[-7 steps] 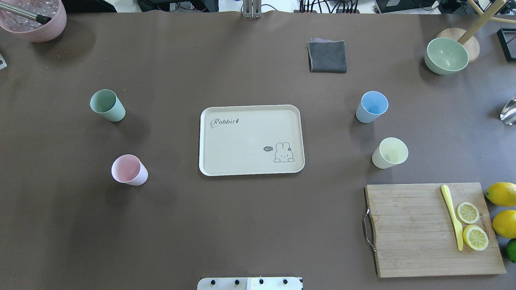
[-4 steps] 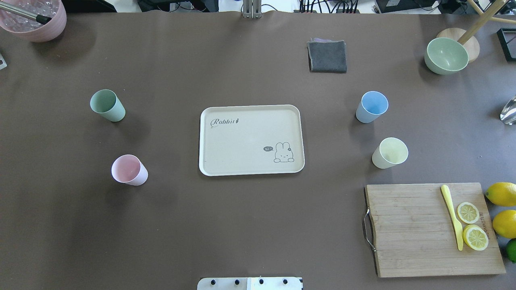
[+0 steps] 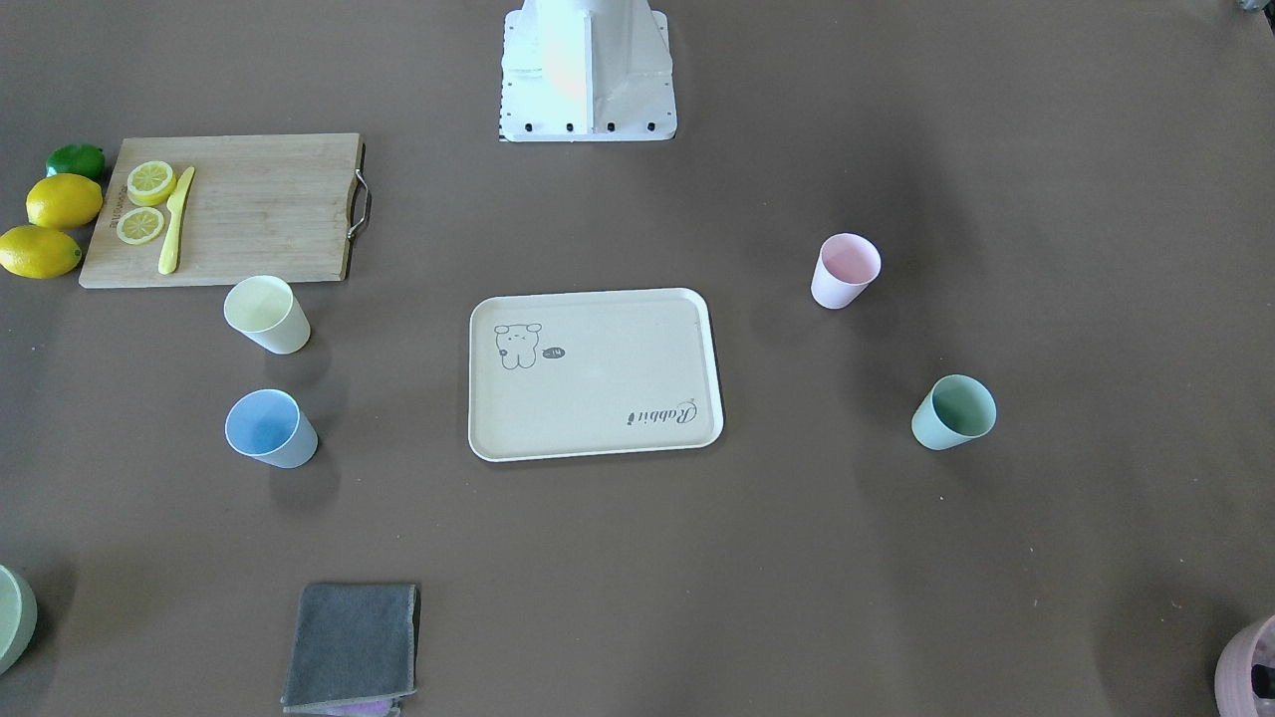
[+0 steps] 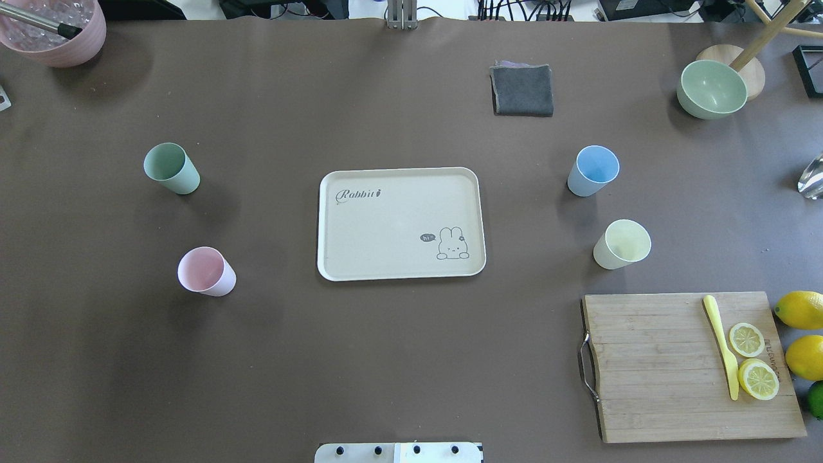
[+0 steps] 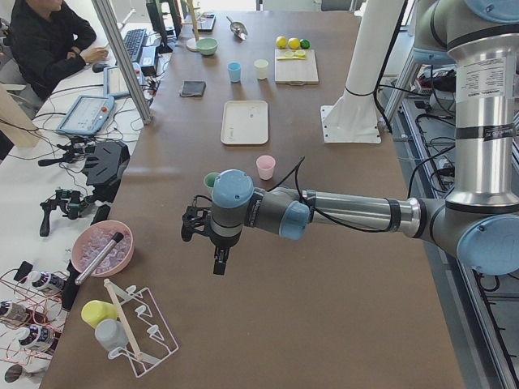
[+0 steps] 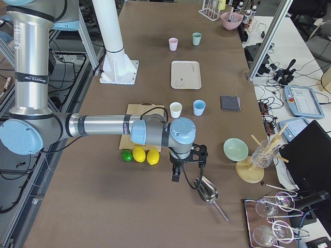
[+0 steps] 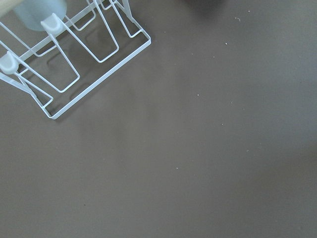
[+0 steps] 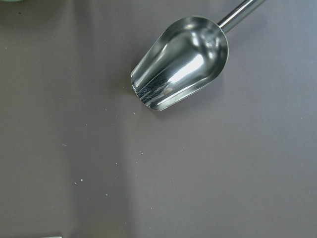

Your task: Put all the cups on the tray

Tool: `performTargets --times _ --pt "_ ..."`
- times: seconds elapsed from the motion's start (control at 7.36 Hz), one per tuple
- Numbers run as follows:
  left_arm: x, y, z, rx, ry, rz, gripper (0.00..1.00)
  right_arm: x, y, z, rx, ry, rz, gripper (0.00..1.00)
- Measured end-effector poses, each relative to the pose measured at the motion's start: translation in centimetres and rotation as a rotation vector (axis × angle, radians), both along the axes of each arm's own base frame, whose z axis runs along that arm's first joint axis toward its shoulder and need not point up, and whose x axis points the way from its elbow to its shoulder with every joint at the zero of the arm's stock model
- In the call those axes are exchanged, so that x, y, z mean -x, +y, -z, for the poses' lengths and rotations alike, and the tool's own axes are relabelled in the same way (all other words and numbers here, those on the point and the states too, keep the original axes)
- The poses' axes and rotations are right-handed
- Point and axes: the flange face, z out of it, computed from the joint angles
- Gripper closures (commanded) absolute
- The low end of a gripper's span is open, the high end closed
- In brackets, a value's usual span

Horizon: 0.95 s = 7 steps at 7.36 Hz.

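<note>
The cream tray [image 4: 386, 225] lies empty at the table's middle. All four cups stand upright on the table, off the tray. The mint green cup [image 4: 170, 168] and the pink cup [image 4: 206, 272] are to its left. The light blue cup [image 4: 593, 170] and the pale yellow cup [image 4: 621, 244] are to its right. My left gripper [image 5: 217, 263] hangs over the table's left end, far from the cups. My right gripper [image 6: 176, 175] hangs over the right end. Both show only in the side views, so I cannot tell whether they are open or shut.
A wooden cutting board [image 4: 656, 366] with lemon slices and a yellow knife lies front right, with lemons [image 4: 800, 308] beside it. A grey cloth [image 4: 522, 90], a green bowl [image 4: 712, 89] and a mauve pot [image 4: 54, 32] are at the back. A wire rack [image 7: 74, 59] lies below my left wrist and a metal scoop [image 8: 181, 62] below my right.
</note>
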Motion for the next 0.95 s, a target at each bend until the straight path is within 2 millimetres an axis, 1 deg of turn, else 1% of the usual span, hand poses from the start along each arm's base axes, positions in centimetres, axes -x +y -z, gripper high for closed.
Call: performTargets --times 0.41,0.68,0.95 --pt "0.0 0.0 0.2 -0.003 -0.001 0.0 0.02 0.0 0.0 0.0 0.001 0.0 0.0 0.0" --pt "-0.1 -0.2 1.2 -0.025 0.005 -0.003 0.02 0.0 0.0 -0.1 0.003 -0.001 0.0 0.0" --pt "-0.8 -0.8 2.6 -0.057 0.013 -0.011 0.02 0.0 0.0 0.1 0.001 -0.001 -0.002 0.0"
